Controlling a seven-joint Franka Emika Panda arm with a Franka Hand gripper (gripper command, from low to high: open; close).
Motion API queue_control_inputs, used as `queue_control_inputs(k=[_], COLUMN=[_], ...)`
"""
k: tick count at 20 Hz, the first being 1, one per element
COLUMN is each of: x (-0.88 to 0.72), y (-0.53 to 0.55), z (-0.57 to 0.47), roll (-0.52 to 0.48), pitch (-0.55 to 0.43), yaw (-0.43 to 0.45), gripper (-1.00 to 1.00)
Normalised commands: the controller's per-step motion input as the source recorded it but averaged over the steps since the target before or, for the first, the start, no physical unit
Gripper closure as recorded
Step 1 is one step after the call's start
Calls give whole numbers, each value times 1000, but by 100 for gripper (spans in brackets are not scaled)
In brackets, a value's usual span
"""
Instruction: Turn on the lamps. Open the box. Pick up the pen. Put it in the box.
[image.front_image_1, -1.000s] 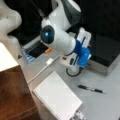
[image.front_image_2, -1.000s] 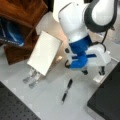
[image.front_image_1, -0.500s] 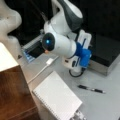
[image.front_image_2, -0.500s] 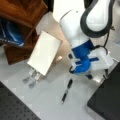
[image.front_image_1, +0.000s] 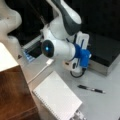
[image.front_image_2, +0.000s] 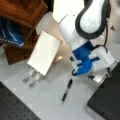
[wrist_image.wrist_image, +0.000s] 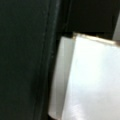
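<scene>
Gripper near closed box, jaws open; pen on table.

I can read no text, label, brand, number or sign anywhere here. The blue book carries pale marks on its cover, but I cannot make them out as letters.

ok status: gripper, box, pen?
Gripper low by the box, lid shut. Pen lies on the table, untouched. Notebook clear of both.
</scene>
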Motion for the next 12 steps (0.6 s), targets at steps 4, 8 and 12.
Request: queue_control_inputs(k=[4, 8, 12], x=[-90, -48, -28], y=[-81, -120, -133], z=[-172, -177, -167], roll=[299, 280, 271], pitch=[-53, -39, -35], yaw=[-45, -74, -72], gripper=[-100, -100, -100])
